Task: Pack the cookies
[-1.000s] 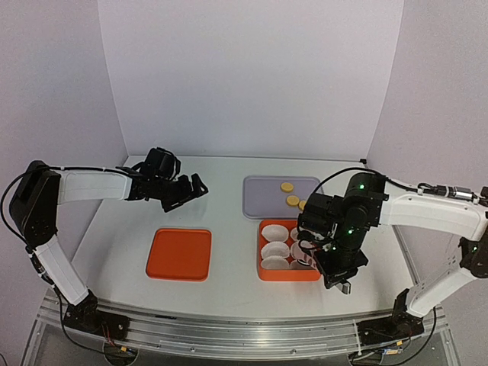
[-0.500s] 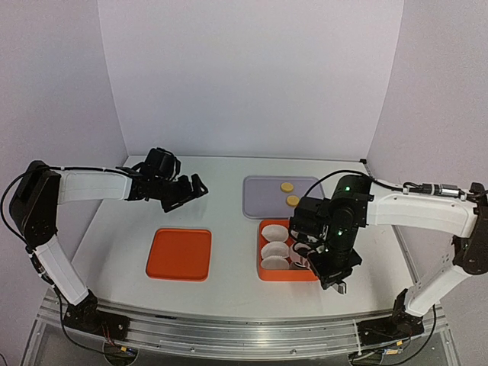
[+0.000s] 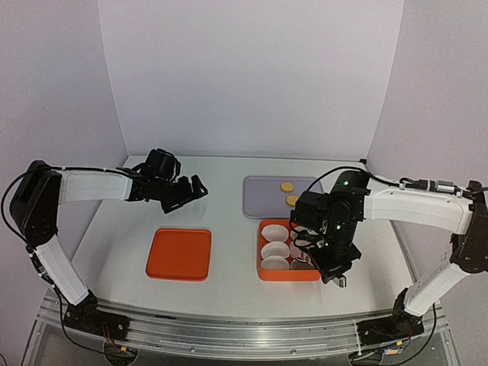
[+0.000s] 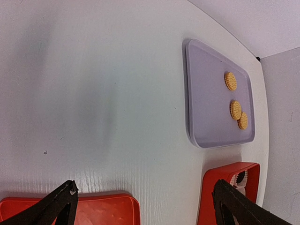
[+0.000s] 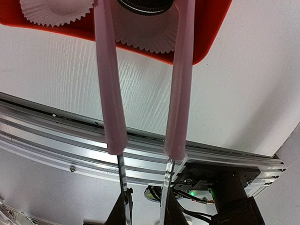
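Holds the left hand (image 3: 187,194) wide open, empty, at ten o'clock on the table (image 3: 229,213). Shows three round, ridged golden cookies (image 4: 236,110) on the lavender tray (image 4: 206,108) at one o'clock. Clamps the right hand (image 5: 144,206) on pink tongs (image 5: 110,93) at four o'clock, pinching a dark cookie (image 5: 145,4), mostly cut off at the view's edge, over a paper cup (image 5: 140,40) in the orange box (image 5: 213,28).

"What do the robot's arms look like?"

"The long white left arm with black joints (image 3: 91,184) has a thin black cable (image 3: 84,168) along it. The long white right arm (image 3: 415,207) has a black block with tiny green lights (image 3: 333,227) at its 9 o'clock end."

"And the fingers?"

"Black pointy fingers (image 4: 56,206) on the left, black fingers holding long pale pink tongs (image 5: 108,84) on the right."
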Tool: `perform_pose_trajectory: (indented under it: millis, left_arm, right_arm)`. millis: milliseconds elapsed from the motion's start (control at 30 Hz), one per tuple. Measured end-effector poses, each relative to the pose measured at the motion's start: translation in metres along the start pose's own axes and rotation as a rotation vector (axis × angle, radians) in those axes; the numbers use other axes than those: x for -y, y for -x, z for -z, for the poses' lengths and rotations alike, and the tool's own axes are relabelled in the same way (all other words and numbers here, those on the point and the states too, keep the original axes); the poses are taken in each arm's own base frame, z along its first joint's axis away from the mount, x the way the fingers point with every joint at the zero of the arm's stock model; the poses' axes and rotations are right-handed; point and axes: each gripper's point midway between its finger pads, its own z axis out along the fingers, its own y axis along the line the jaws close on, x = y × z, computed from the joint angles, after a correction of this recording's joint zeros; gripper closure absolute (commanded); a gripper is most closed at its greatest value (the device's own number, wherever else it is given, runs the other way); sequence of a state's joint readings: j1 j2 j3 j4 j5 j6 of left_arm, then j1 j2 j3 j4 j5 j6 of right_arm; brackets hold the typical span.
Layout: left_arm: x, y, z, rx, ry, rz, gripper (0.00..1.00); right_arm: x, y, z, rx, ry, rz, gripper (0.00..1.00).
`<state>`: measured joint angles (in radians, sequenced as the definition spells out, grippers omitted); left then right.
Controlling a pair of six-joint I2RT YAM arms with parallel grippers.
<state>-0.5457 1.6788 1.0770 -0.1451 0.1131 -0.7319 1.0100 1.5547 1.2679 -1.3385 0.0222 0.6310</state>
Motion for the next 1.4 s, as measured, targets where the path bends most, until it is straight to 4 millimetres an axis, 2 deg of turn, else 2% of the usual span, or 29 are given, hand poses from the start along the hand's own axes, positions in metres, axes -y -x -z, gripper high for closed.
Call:
perform_pose_trajectory:
  millis: [300, 500, 767, 1067, 1400]
  left_arm:
    - [-0.003, -0.002, -0.003, -0.007, 0.008, 0.002, 0.0]
    - [-0.003, -0.003, -0.004, -0.009, 0.009, 0.002, 0.0]
    - [-0.007, -0.006, -0.009, -0.021, 0.02, 0.003, 0.0]
    - [-0.011, -0.008, -0.012, -0.029, 0.029, 0.006, 0.0]
    - [-0.011, -0.009, -0.013, -0.03, 0.03, 0.006, 0.0]
  right_arm:
    - [-0.009, 0.004, 0.013, 0.028, 0.053, 0.042, 1.0]
    - [-0.012, 0.0, 0.012, 0.01, 0.072, 0.059, 1.0]
    - [-0.003, -0.01, 0.002, -0.039, 0.071, 0.056, 1.0]
    - [0.007, -0.005, -0.001, -0.053, 0.081, 0.042, 1.0]
    - [0.007, -0.007, -0.002, -0.066, 0.094, 0.077, 0.99]
